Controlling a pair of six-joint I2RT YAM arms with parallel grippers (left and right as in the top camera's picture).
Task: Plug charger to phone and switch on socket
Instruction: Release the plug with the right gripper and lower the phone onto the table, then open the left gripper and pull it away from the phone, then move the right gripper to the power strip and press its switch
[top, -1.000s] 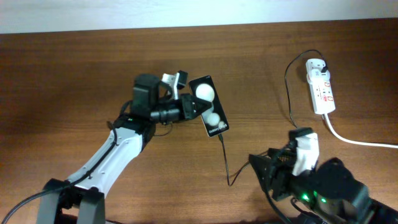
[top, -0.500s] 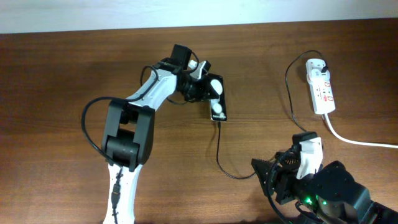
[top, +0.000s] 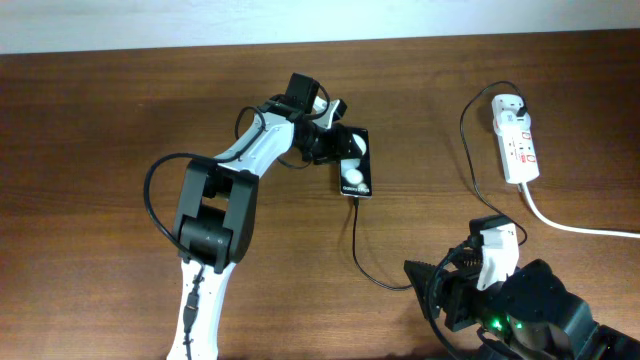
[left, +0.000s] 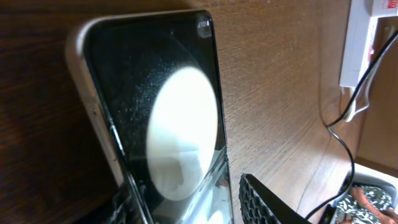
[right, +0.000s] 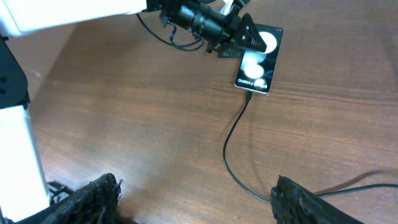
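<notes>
— Phone (top: 355, 166)?
— Left of the socket (top: 516, 140), lengthwise toward the near edge, charger (top: 355, 240) end nearest, on brown wooden table (top: 100, 150). Left gripper (top: 328, 140) grips its far end; right gripper (right: 193, 183) gapes wide.

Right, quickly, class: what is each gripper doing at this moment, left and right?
Left gripper: closed on the phone, gripping it by one edge.
Right gripper: open, holding nothing.

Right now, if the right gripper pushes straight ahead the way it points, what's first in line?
The right gripper would probably meet the charger cable first, looping on the table just ahead of its open jaws; the phone lies farther on. Depth unclear.
</notes>
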